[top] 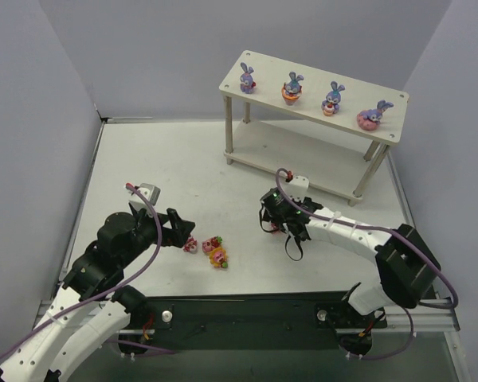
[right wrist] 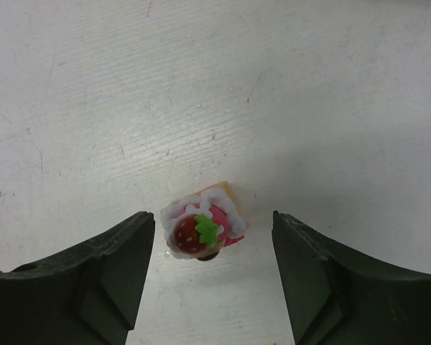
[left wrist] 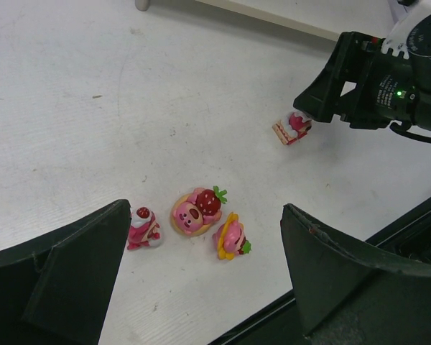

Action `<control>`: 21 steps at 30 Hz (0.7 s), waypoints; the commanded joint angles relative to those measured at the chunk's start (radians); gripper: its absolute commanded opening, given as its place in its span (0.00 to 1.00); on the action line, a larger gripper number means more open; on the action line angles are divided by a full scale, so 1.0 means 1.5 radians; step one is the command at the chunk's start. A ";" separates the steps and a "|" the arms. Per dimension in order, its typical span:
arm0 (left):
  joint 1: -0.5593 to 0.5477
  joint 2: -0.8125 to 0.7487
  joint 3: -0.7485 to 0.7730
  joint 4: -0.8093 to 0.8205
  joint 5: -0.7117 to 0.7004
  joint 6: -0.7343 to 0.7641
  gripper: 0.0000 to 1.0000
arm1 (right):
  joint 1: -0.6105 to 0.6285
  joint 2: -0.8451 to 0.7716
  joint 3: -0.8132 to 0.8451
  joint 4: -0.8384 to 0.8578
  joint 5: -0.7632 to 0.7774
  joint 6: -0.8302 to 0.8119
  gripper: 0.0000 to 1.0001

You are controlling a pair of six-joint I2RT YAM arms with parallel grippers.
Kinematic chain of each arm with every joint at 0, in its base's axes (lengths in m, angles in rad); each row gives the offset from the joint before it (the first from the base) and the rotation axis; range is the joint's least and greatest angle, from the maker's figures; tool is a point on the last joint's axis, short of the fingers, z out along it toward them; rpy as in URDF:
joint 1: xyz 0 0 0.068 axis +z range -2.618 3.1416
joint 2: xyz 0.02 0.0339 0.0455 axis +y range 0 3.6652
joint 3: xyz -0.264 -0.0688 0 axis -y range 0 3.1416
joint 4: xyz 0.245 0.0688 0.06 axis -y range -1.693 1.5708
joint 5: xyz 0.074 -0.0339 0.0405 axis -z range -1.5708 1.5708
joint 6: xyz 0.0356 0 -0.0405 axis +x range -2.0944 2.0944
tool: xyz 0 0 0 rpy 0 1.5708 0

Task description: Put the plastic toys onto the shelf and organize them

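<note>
Pickup step: left gripper hangs released, three toys at its three o'clock. Right gripper, spread wide, straddles the strawberry cake toy on the surface, untouched. Next, I judge: pinch it squarely, then carry it to the shelf at one o'clock.

White arm links, black joints; purple cables; one green LED

Shelf top: 4 bunnies in a row, narrow gaps between them. Lower board open from the front, between the legs. Open table lies left of the shelf. 3 toys cluster under the left gripper. A cake sits between the spread jaws of the right gripper.
</note>
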 commanded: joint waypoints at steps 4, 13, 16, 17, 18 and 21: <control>-0.001 0.003 -0.001 0.037 0.014 -0.009 0.95 | -0.012 -0.143 -0.059 0.097 -0.089 -0.210 0.70; -0.002 -0.002 -0.008 0.038 0.021 -0.014 0.95 | -0.060 -0.158 -0.109 0.147 -0.259 -0.378 0.66; -0.002 -0.008 -0.007 0.031 0.025 -0.018 0.95 | -0.072 -0.150 -0.112 0.153 -0.281 -0.393 0.65; -0.002 -0.010 -0.008 0.030 0.025 -0.018 0.95 | -0.073 -0.147 -0.113 0.154 -0.282 -0.396 0.65; -0.002 -0.014 -0.010 0.030 0.025 -0.019 0.95 | -0.074 -0.142 -0.111 0.153 -0.283 -0.400 0.65; -0.002 -0.021 -0.011 0.030 0.021 -0.019 0.95 | -0.074 -0.116 -0.106 0.162 -0.289 -0.402 0.64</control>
